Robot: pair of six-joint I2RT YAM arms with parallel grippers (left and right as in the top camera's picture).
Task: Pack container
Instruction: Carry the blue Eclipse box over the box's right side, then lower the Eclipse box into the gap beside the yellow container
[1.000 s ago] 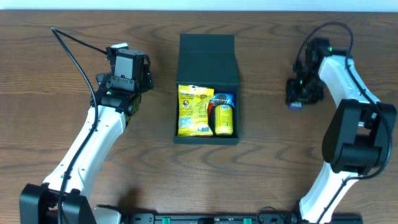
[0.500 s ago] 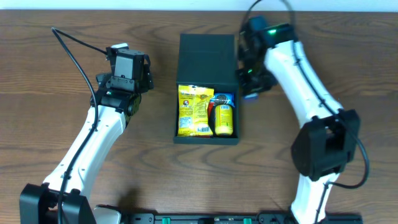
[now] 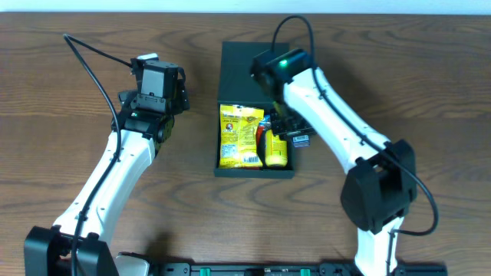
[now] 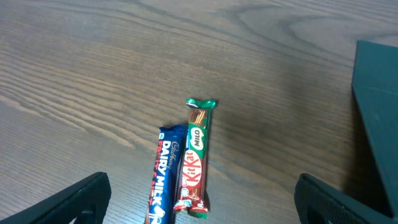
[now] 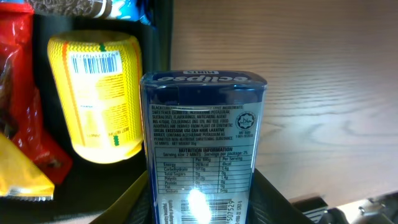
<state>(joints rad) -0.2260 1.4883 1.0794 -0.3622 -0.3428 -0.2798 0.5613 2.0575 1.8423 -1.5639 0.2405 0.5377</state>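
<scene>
The dark container point(image 3: 253, 172) stands open at mid-table, its flap lid point(image 3: 249, 73) laid back. Inside lie a yellow packet point(image 3: 240, 136) and a yellow can point(image 3: 276, 149). My right gripper point(image 3: 296, 136) hangs over the container's right edge, shut on a blue Eclipse mint tin point(image 5: 202, 137). In the right wrist view the tin stands upright beside the yellow can point(image 5: 102, 93), above the container's right wall point(image 5: 158, 43). My left gripper point(image 3: 157, 77) stays open to the left of the container, above a blue Dairy Milk bar point(image 4: 163, 180) and a red KitKat bar point(image 4: 196, 155).
A red wrapper point(image 5: 15, 74) and a corner of the yellow packet point(image 5: 18, 177) fill the container's left part. The container's dark side point(image 4: 379, 124) shows right of the bars. Bare wood table point(image 3: 399, 77) lies to the right.
My right arm has swung left from the table's right side to over the container's right edge, carrying the mint tin. The left arm has not moved.
</scene>
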